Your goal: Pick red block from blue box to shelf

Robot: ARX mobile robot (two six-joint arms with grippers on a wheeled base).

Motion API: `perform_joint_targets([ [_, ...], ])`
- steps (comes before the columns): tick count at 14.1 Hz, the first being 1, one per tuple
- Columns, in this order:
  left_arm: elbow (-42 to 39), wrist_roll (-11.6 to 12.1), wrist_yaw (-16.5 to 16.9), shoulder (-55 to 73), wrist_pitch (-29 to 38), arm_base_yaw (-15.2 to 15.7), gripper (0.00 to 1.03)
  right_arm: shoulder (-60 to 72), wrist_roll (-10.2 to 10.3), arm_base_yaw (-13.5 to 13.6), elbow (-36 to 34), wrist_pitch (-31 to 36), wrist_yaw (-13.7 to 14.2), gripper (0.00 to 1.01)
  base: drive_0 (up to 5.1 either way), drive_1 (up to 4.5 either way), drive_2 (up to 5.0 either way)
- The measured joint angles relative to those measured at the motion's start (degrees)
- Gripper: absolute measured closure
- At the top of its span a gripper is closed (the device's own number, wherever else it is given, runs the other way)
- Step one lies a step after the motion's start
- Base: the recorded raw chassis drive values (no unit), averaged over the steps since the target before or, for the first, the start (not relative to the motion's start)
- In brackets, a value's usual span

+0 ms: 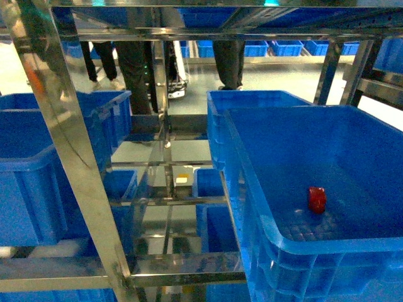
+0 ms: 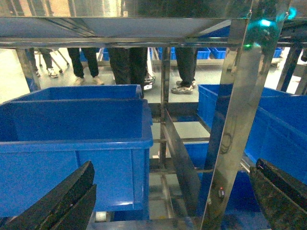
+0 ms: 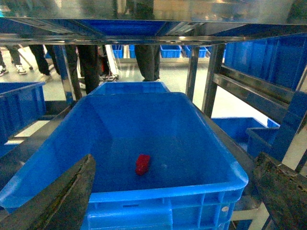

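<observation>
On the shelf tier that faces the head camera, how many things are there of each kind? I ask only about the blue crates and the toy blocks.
Blue crates: 4 (left front, left rear, right front, right rear)
Red block: 1, inside the right front crate
Total: 5

From my head view the shelf (image 1: 75,163) upright slants across the left, with rails crossing the middle gap, so passage there is narrow. On the right tier the dark blue crate (image 1: 327,189) is open-topped, and I see free room above its floor all around the red block (image 1: 317,199); the tier overhead caps that space. My right gripper (image 3: 172,191) is spread wide before the crate's near rim, and the left crate (image 2: 76,139) blocks my left side.
</observation>
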Motion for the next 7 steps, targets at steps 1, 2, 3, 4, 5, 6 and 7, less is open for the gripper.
perform_joint_targets([
  [1,0.00,0.00,0.00,0.00,0.00,0.00,0.05,0.00,0.00,0.00,0.00,0.02,0.00,0.03,0.0,0.00,0.0],
  [2,0.00,0.00,0.00,0.00,0.00,0.00,0.05,0.00,0.00,0.00,0.00,0.00,0.00,0.03,0.0,0.00,0.0],
  [3,0.00,0.00,0.00,0.00,0.00,0.00,0.05,0.00,0.00,0.00,0.00,0.02,0.00,0.03,0.0,0.00,0.0],
  [4,0.00,0.00,-0.02,0.00,0.00,0.00,0.05,0.00,0.00,0.00,0.00,0.02,0.00,0.03,0.0,0.00,0.0],
  [5,0.00,0.00,0.00,0.00,0.00,0.00,0.05,0.00,0.00,0.00,0.00,0.02,0.00,0.03,0.0,0.00,0.0],
  [6,0.00,0.00,0.00,0.00,0.00,0.00,0.05,0.00,0.00,0.00,0.00,0.00,0.00,0.03,0.0,0.00,0.0],
  [7,0.00,0.00,0.00,0.00,0.00,0.00,0.05,0.00,0.00,0.00,0.00,0.02,0.00,0.03,0.0,0.00,0.0],
])
